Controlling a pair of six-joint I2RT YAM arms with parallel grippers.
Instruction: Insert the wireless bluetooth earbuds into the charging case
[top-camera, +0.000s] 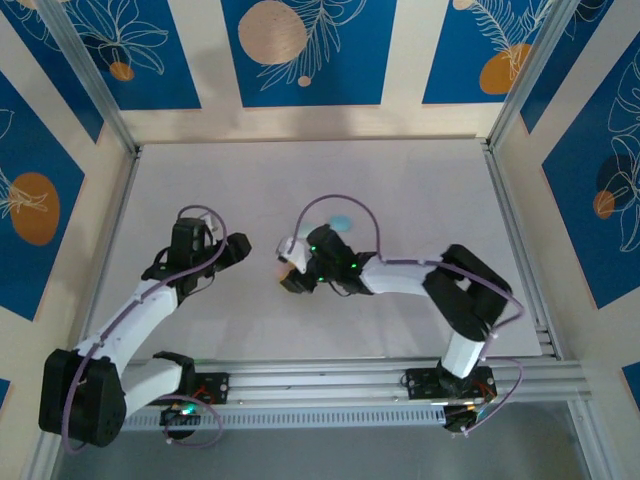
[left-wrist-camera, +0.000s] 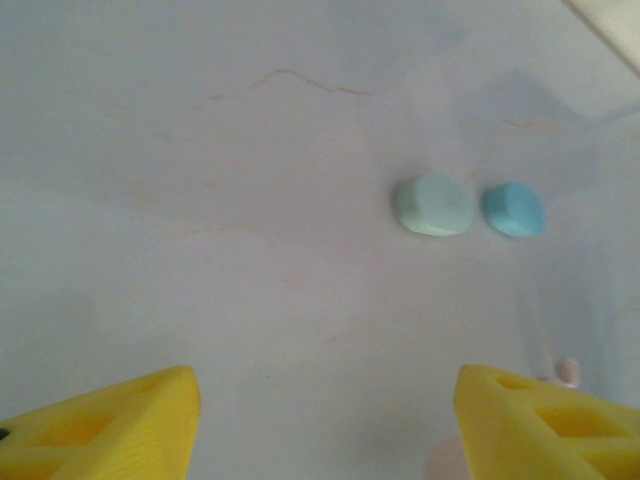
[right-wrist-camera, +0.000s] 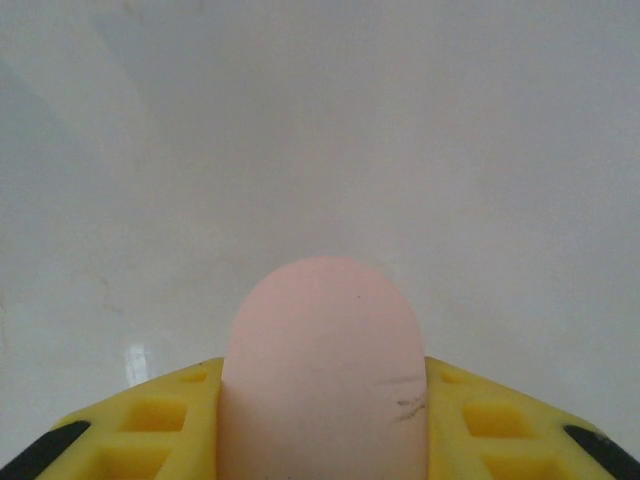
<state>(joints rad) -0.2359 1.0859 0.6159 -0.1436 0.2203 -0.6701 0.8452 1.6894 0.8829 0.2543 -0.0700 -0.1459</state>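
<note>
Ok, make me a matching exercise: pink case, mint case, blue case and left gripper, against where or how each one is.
1 pink case
2 mint case
3 blue case
4 left gripper

A open, empty
B on the table, beside the mint one
C between the right gripper fingers
D on the table, beside the blue one

Pairs: 1-C, 2-D, 3-B, 4-A

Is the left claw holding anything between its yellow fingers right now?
No, the left gripper stands wide open over the table with nothing between its fingers, and the mint piece and blue piece lie beyond it, untouched.
</note>
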